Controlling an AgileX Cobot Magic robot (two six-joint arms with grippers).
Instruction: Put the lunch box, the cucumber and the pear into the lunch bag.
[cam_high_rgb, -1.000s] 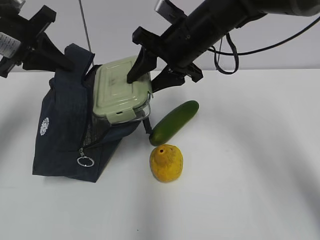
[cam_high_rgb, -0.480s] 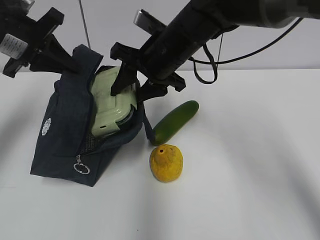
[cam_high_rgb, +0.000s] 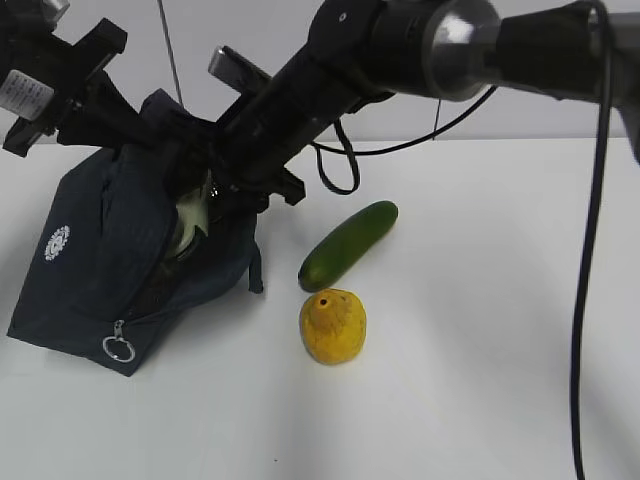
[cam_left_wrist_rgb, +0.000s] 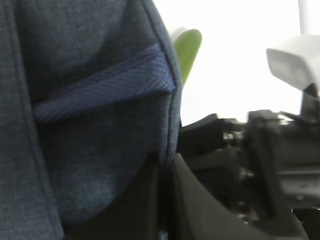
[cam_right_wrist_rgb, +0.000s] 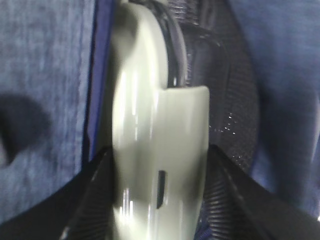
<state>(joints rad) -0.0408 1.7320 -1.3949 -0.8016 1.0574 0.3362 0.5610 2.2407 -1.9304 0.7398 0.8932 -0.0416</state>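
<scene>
Compared with half a second back: lunch box (cam_high_rgb: 192, 215) sunk much deeper into the lunch bag (cam_high_rgb: 95, 270), only a pale green sliver showing at the mouth in the exterior view; bag slumped lower and further left, zipper ring pull (cam_high_rgb: 118, 348) shifted down-left too; right arm pushed further in over the opening. Cucumber (cam_high_rgb: 347, 244) and pear (cam_high_rgb: 333, 325) unmoved on the white table (cam_high_rgb: 480, 350), cucumber lying at a slant just right of the bag, pear just in front of it, apart from both grippers. Right gripper (cam_right_wrist_rgb: 159, 220) clenched on the lunch box: in the right wrist view, sage lid edge and side clip standing on end between the two dark fingers (cam_right_wrist_rgb: 87, 200), navy fabric close on either side and dark mesh to the right. Left gripper (cam_left_wrist_rgb: 165, 200) pinching the bag's upper edge, fabric and a blue webbing strap (cam_left_wrist_rgb: 100, 92) filling the left wrist view, bag seam running down between the dark fingers; cucumber tip visible beyond the bag's edge there. Left gripper up at the bag's top left in the exterior view, holding the mouth up.
</scene>
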